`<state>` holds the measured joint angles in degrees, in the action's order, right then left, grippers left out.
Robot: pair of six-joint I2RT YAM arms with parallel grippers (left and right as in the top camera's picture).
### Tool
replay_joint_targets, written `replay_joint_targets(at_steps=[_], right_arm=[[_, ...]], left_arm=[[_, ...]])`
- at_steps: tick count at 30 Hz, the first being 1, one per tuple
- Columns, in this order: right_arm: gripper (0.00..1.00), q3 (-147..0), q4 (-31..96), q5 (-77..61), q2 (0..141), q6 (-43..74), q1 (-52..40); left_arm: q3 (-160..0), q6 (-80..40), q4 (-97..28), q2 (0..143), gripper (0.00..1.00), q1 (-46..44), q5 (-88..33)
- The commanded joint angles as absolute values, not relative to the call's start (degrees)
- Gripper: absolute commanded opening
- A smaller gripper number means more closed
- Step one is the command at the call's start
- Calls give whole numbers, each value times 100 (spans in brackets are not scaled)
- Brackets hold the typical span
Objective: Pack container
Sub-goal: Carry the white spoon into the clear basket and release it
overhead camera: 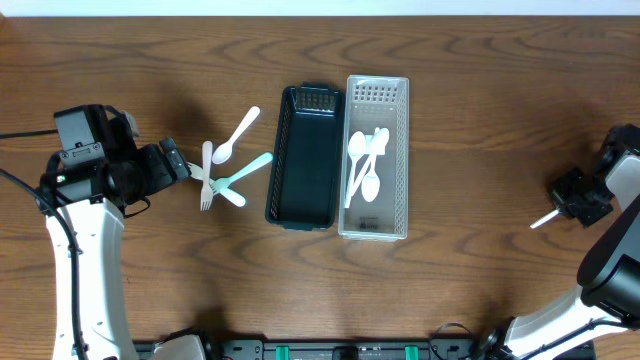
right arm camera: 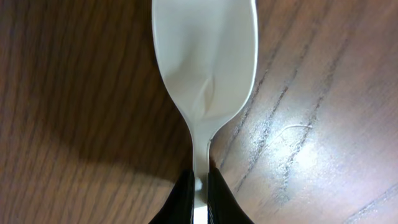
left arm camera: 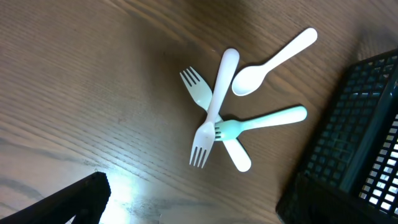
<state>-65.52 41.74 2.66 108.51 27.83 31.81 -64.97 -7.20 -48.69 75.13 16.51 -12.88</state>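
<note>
On the right side of the table [overhead camera: 480, 90], the right gripper [overhead camera: 558, 212] has its fingers [right arm camera: 180, 202] pinched tight on the handle of a white spoon [right arm camera: 205, 68]. In the middle sits a black basket [overhead camera: 305, 190]. Just right of it is a grey basket [overhead camera: 400, 150] with white spoons [overhead camera: 365, 165] inside. To the left lie three crossed forks [left arm camera: 214, 124] and one spoon [left arm camera: 273, 62]. The left gripper [overhead camera: 180, 160] hangs beside them. It is open.
</note>
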Motion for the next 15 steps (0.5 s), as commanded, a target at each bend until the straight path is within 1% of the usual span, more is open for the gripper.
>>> replay_joint_targets(at_steps=[1, 6, 8, 11, 15], right_arm=[[1, -6567, 4278, -45, 10899, 2709, 3223], [1, -6595, 4300, -1308, 10276, 2711, 3039], [1, -6595, 4303, -1774, 9856, 2711, 2801], [2, -6595, 4322, -2145, 9153, 2711, 2161], [2, -6593, 4351, -1813, 8508, 2714, 967]], left_arm=[[-6646, -622, -4882, 7487, 98, 1680, -1214], [-6646, -622, -4882, 7487, 98, 1680, -1214], [-6646, -622, -4882, 7487, 98, 1680, -1214], [-6646, -620, -4882, 7487, 98, 1680, -1214], [-6646, -622, -4882, 7487, 98, 1680, -1214]])
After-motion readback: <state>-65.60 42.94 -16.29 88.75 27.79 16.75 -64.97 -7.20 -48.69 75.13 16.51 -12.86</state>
